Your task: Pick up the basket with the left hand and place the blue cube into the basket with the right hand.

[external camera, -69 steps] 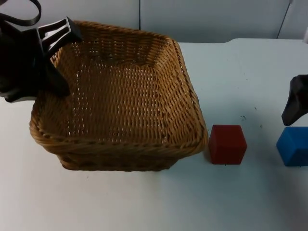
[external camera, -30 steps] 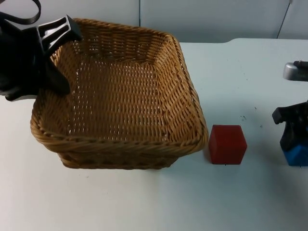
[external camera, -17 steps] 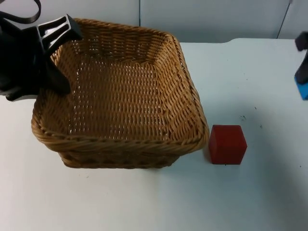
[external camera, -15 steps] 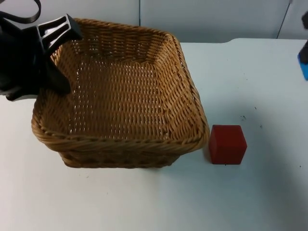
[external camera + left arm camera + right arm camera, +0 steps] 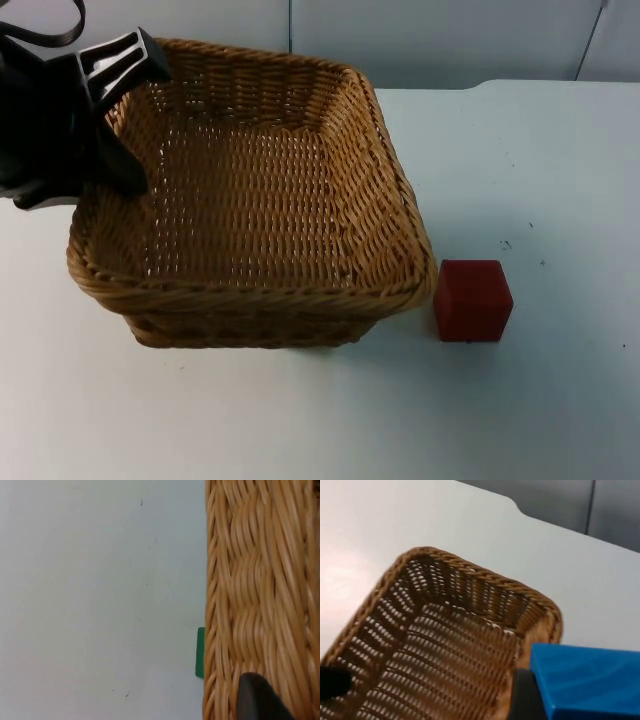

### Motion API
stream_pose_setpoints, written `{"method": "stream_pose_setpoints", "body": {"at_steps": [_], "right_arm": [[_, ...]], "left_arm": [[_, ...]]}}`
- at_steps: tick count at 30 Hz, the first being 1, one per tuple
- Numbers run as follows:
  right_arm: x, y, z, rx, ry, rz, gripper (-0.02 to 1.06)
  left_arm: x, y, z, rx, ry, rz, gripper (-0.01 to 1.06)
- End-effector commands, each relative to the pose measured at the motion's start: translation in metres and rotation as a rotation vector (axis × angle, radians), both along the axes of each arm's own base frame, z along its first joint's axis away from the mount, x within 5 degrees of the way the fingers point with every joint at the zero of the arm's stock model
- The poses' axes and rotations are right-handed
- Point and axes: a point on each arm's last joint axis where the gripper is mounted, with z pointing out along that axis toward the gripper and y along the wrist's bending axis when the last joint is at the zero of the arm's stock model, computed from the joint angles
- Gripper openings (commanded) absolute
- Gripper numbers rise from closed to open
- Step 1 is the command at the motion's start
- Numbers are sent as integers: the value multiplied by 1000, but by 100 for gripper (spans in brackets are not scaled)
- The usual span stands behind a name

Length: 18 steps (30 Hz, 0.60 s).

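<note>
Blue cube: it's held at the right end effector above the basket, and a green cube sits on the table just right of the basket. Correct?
Not quite. The cube beside the basket is a red cube, as the top view shows. The rest holds: in the right wrist view the blue cube is at the right end effector, above the basket.

There is one wicker basket [image 5: 250,190], held up above one white worktop [image 5: 520,150]. There is one red cube [image 5: 472,300] on the worktop beside the basket. There is one blue cube [image 5: 585,682], seen from the right wrist. One small green thing [image 5: 200,652] shows at the basket's edge in the left wrist view; what it is cannot be told. One gripper [image 5: 110,110], the left gripper, is at the basket's rim.
</note>
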Motion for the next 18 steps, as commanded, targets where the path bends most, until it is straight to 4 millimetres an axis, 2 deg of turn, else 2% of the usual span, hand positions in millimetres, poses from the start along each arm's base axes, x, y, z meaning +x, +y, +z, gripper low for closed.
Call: {"method": "stream_pose_setpoints", "body": {"at_steps": [1,2,3,8,10,13,14,18], "right_arm": [[1,17,-1,20,-41,35,0],[1,32,-8,16,-34,68,0],[1,32,-8,16,-34,68,0],[14,79,-38,-19,23,150,0],[16,87,-42,-23,28,162,0],[24,107,-65,-58,79,192,0],[24,107,-65,-58,79,192,0],[31,127,-90,-115,137,231,0]], "left_arm": [[1,1,5,-19,-30,28,0],[1,1,5,-19,-30,28,0],[1,1,5,-19,-30,28,0],[1,1,5,-21,-30,29,0],[1,1,5,-21,-30,29,0],[1,1,5,-21,-30,29,0],[1,1,5,-21,-30,29,0],[1,1,5,-21,-30,29,0]]}}
